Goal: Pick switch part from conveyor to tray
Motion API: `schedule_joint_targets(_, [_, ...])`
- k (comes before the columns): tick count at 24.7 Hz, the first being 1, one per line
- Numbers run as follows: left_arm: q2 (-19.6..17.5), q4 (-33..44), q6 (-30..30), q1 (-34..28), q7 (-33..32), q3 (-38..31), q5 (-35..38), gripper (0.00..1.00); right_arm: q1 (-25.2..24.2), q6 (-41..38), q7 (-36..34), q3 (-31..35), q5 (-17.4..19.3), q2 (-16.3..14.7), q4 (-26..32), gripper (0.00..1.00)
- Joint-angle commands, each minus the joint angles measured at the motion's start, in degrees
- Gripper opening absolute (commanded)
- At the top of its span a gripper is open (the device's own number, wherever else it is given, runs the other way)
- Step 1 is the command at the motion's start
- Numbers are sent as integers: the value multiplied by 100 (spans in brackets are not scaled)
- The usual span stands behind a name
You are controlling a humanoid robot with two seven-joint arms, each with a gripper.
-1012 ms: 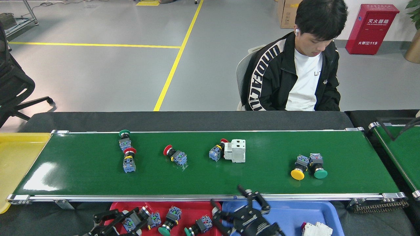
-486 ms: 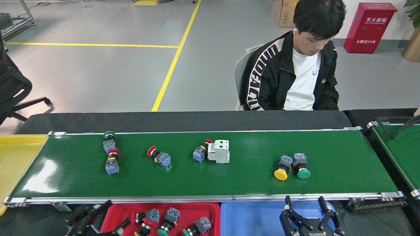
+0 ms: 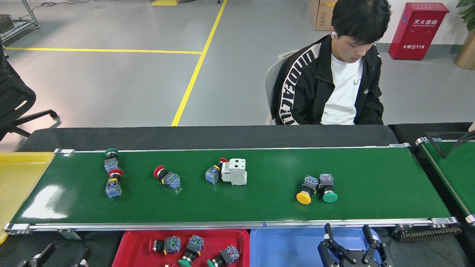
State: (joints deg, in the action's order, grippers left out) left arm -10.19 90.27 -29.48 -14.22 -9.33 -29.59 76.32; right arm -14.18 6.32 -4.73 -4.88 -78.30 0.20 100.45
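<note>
Head view: a long dark-green conveyor with silver rails runs across the middle of the frame on a black-covered desk. Switch parts lie scattered on the belt. At left, a green-capped switch sits just above a red-capped switch, the two lined up end to end. Right of them lies a red mushroom switch. Near the centre, a blue-bodied switch touches a white breaker block. Right of centre, a yellow-capped switch and a green-capped one rest side by side, touching.

Along the bottom edge, a red tray holds several switch parts, and a blue tray sits just right of it. A yellow tray stands at the belt's left end.

The right gripper hangs over the blue tray at lower right, its two black fingers spread wide and holding nothing. Only a sliver of the left gripper shows at the lower left corner; it is spread open.

Behind the desk, at upper right, a person in a black jacket sits looking down. A red cabinet stands by the wall at far upper right.
</note>
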Motion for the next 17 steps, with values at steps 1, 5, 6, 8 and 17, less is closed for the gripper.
schedule_joint_targets(1, [-53,-71,215,270,-7,-3,67,100,248,150,104,-30,-54,112,-43,99])
schedule_joint_targets(5, [-27,-564,373,1053,-16,76,515,100,1014,484,429,-338,-115,314,-632,99])
schedule_joint_targets(6, [-18,-801,417,1308,-7,164,709,100,1225,625,456,-487,-142,323,-878,99])
schedule_joint_targets(8, [-35,-1240,540,1730,-7,340,876,100,1479,836,464,-760,-151,296,-1238,99])
schedule_joint_targets(17, [-440,-3332,1296,3365,327,1237,1025,100,2473,1047,491,-1348,-142,507,-2574,94])
